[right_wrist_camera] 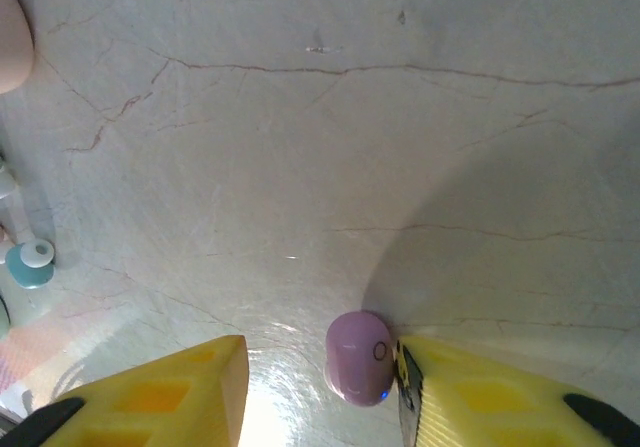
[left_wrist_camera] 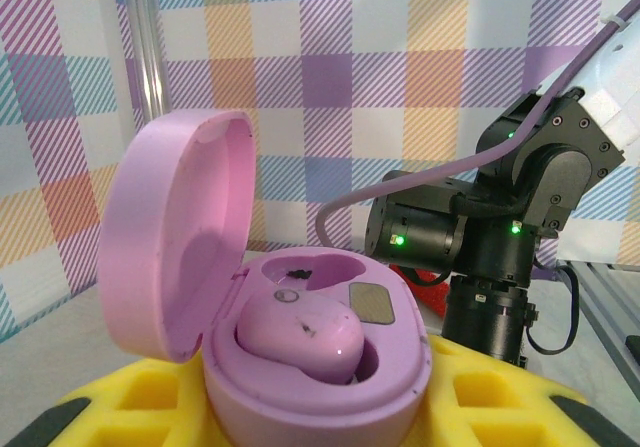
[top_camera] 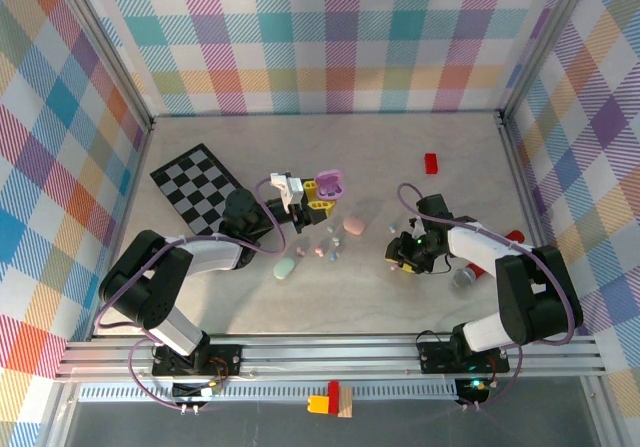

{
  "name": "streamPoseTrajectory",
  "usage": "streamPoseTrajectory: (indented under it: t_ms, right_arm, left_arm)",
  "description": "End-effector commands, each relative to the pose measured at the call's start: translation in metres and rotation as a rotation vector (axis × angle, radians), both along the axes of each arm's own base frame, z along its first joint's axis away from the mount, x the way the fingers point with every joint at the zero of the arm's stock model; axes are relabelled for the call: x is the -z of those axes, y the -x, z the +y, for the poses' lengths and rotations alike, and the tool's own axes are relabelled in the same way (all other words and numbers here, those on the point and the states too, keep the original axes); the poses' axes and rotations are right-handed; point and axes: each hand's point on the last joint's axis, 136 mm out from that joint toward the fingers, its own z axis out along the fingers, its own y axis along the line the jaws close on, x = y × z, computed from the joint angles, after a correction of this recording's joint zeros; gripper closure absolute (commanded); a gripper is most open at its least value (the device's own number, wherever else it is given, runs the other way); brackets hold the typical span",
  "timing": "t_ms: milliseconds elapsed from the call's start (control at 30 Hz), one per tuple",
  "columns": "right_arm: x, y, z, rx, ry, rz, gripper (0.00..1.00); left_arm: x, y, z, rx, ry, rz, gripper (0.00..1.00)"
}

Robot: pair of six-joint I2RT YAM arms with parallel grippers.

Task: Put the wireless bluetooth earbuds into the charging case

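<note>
Black and white squares cover a mat (top_camera: pixel 198 189) that lies on the left side of the table (top_camera: pixel 330 137). Just right of the mat, the left hand (top_camera: pixel 322 197) is clamped on a purple charging case (left_wrist_camera: pixel 320 367), with a yellow finger on each side of it. The lid of the case is up. In the left wrist view it stands at the left, and one pink-purple earbud (left_wrist_camera: pixel 300 339) sits down inside the case. Nearer the arms, a mint case (top_camera: pixel 285 267), some tiny earbuds (top_camera: pixel 322 252) and a pink case (top_camera: pixel 355 226) lie on the table. Further right, the right hand (right_wrist_camera: pixel 318 359) is low over the table with its fingers apart. A small purple earbud (right_wrist_camera: pixel 358 355) lies between them. It touches the finger on the right of the right wrist view and is clear of the other one. A light blue earbud (right_wrist_camera: pixel 30 264) lies at the left edge of that view. A red block (top_camera: pixel 431 163) lies far back on the right
</note>
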Motion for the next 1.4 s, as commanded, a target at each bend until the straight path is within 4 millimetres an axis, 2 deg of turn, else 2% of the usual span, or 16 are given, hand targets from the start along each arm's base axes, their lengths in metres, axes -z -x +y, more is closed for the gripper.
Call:
streamPoseTrajectory:
  t_ms: [0, 433, 867, 1233, 1367]
  right_arm:
    - [0.001, 0.002, 0.004, -0.002, -0.028, 0.007, 0.59]
    - [0.009, 0.001, 0.006, 0.002, -0.033, 0.026, 0.66]
    - [0.019, 0.002, 0.003, 0.009, -0.013, 0.046, 0.79]
    - [-0.005, -0.003, -0.002, 0.008, 0.015, -0.040, 0.82]
    - [-0.026, -0.009, 0.003, -0.019, 0.031, -0.111, 0.82]
  left_arm:
    - [-0.018, 0.006, 0.004, 0.013, 0.032, -0.067, 0.63]
    - [-0.017, 0.005, 0.004, 0.009, 0.030, -0.067, 0.63]
    - [-0.015, 0.006, 0.004, 0.008, 0.027, -0.065, 0.63]
    - [-0.013, 0.002, 0.003, 0.004, 0.024, -0.062, 0.63]
    - [-0.008, 0.000, 0.002, 0.001, 0.015, -0.057, 0.63]
